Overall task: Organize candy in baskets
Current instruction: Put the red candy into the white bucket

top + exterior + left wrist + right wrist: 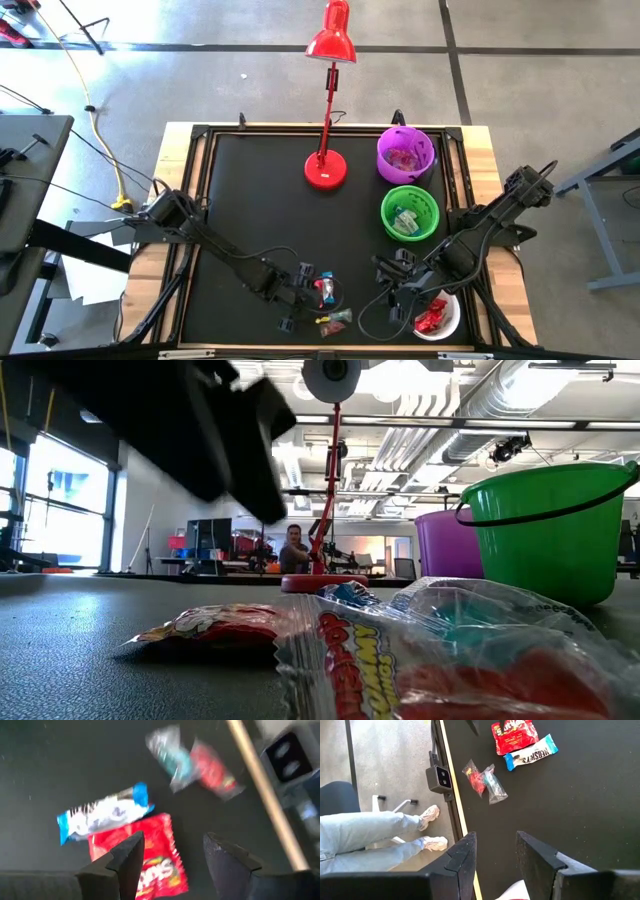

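Note:
A red candy packet (160, 862) and a blue-and-white one (102, 815) lie flat side by side on the black mat, with two small wrapped sweets (192, 762) beyond them near the table's front edge. My left gripper (172, 857) stands open just over the red packet, its fingers on either side of the packet's end; I cannot tell whether they touch it. My right gripper (495, 852) hangs open and empty above the mat, beside the white basket (450, 318), which holds red candy. The purple basket (405, 153) and the green basket (410, 212) stand at the right, each with candy inside.
A red desk lamp stands on its round base (325, 170) at the mat's far middle. A raised wooden rim (260, 785) with a small black camera box (439, 777) borders the front edge. A person's legs (370, 830) show beyond that edge.

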